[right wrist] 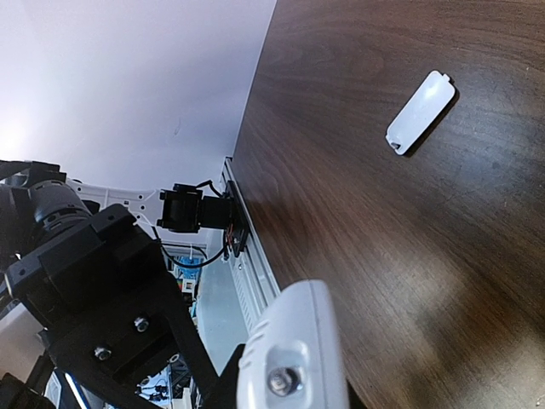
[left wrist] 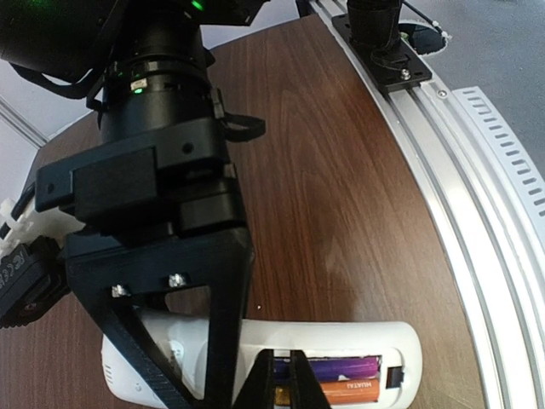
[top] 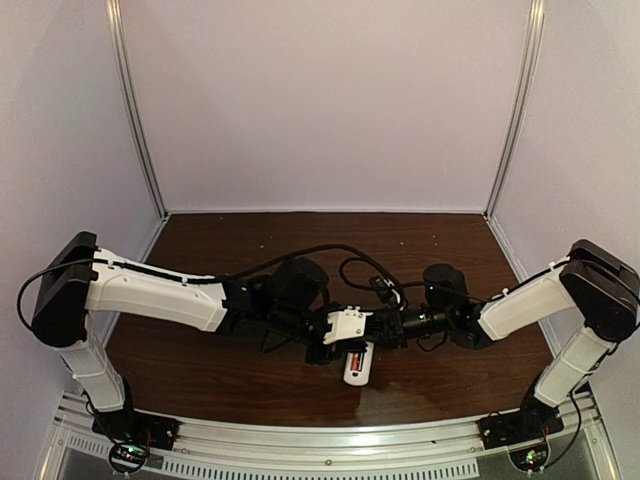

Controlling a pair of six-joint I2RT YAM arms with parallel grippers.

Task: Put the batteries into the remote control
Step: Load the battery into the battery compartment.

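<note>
The white remote control [top: 358, 365] is held back up by my right gripper above the brown table near the front edge. In the left wrist view its open recess [left wrist: 358, 375] holds the dark purple battery [left wrist: 345, 368] and, beside it, the orange battery [left wrist: 349, 391]. My left gripper [left wrist: 281, 379] has its black tips almost together, right over the batteries' left ends, with nothing between them. My right gripper [top: 372, 335] straddles the remote's other end; its black fingers [left wrist: 223, 324] stand on either side of the handset. The right wrist view shows that end [right wrist: 298, 332] with a screw, close up.
A loose white battery cover [right wrist: 420, 111] lies flat on the table beyond the remote. The aluminium rail [left wrist: 477, 196] and an arm base [left wrist: 383, 43] run along the near edge. Both arms and their cables [top: 340, 255] crowd the table's middle.
</note>
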